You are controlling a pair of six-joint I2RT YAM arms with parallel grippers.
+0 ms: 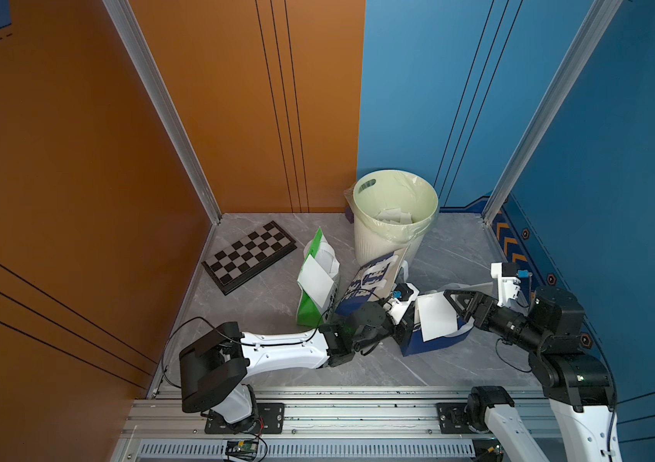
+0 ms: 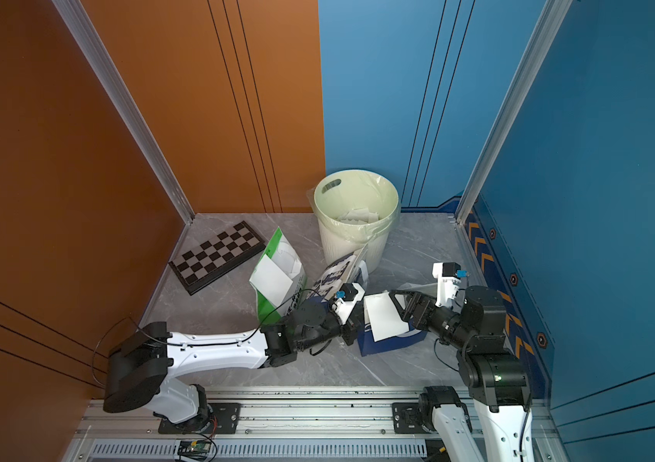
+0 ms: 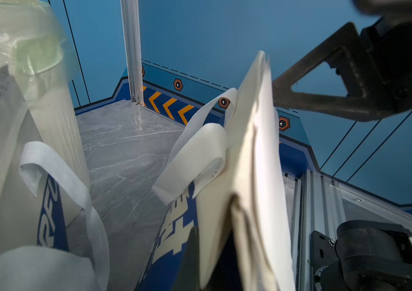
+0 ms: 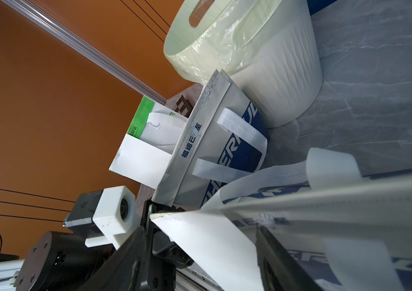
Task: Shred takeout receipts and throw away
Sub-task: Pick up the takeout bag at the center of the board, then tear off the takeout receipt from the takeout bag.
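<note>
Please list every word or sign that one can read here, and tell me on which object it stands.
"福运", an unclear sign, "至": grey top band of the far blue-white bag.
"ER…UL": big blue letters on the same bag, partly behind its handles.
"好运": oval label on the green-white bag, barely readable.
Blurred, unreadable: print on the near blue-white bag.
No print seen: near receipt, far receipt.
</note>
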